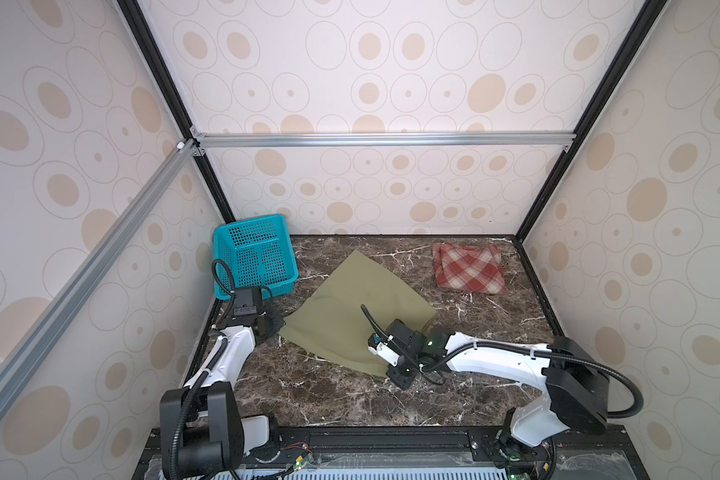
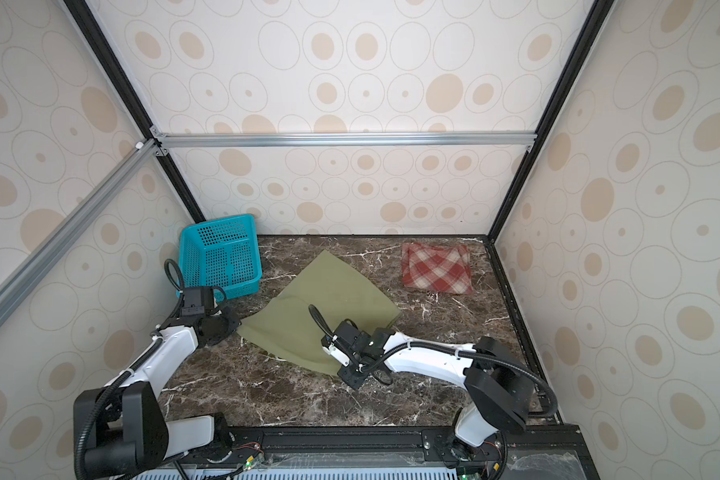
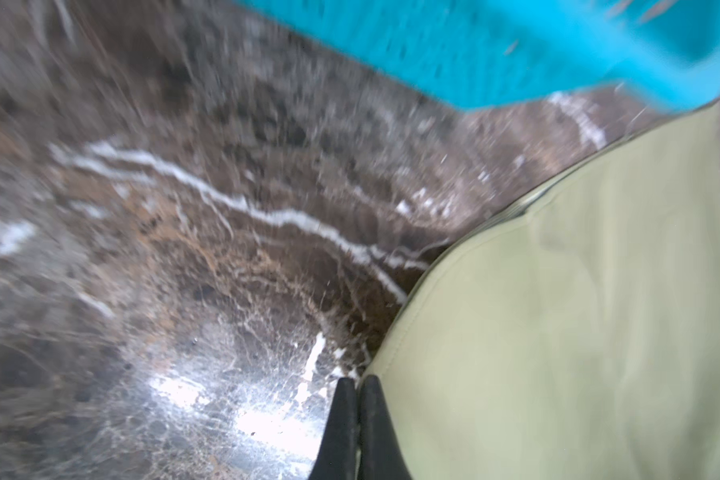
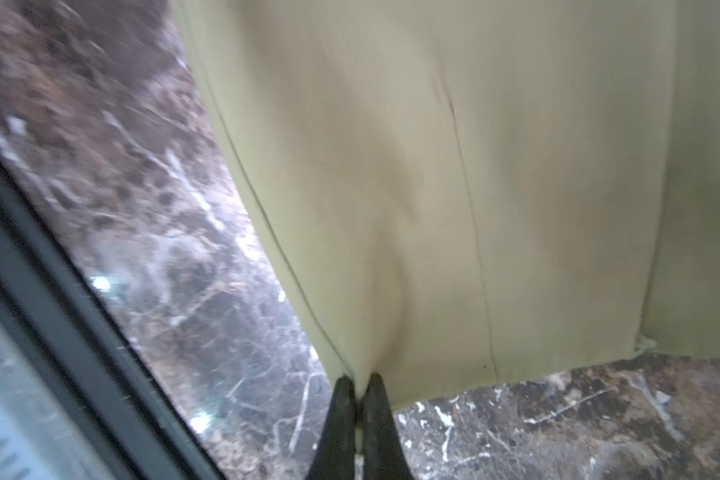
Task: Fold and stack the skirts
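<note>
Blurrily, right pincer point(image 4: 358, 381) pinches olive skirt point(image 4: 474, 166) while left pincer point(image 3: 357, 380) sits closed (hold unclear).

Green skirt point(image 1: 350, 305): plain olive, spread mostly flat betw. the 2 claws. Its L corner is pinched in L claw point(image 3: 356, 388), its near hem corner in R claw point(image 4: 357, 388), cloth puckered there. Plaid skirt point(image 1: 468, 268): red/cream, folded to a rough square, well beyond R claw, apart from green.
</note>
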`<state>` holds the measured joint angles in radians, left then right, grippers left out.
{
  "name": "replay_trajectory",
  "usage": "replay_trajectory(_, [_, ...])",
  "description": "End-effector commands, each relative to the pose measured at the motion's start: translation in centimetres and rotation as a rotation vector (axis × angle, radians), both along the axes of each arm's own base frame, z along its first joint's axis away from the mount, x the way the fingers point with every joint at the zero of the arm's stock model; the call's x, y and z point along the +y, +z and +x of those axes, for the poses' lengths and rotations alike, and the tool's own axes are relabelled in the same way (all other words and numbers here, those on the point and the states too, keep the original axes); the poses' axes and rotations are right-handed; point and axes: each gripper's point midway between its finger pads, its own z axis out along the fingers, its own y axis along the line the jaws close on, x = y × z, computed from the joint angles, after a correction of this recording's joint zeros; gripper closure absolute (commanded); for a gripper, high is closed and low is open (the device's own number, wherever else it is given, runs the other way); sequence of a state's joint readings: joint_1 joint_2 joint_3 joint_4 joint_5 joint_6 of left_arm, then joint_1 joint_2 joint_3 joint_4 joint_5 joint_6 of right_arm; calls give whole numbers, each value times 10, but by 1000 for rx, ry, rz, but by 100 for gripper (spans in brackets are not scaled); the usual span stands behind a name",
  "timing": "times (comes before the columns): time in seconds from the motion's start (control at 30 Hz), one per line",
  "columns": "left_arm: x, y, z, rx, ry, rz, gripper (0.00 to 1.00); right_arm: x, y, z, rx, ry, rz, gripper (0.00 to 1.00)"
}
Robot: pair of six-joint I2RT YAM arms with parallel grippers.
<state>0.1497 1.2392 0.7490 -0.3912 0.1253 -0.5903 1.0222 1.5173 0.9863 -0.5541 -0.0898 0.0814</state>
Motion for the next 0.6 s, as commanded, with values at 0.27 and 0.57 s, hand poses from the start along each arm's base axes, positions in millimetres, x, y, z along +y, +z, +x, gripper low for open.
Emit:
replay_trajectory(0.27, [29,91,-4,-128,90,146,100,27,45,-48,202,60,206,100])
replay_trajectory(0.57, [33,137,-6,-186,80,194,100,47,58,-76,330,94,338,100])
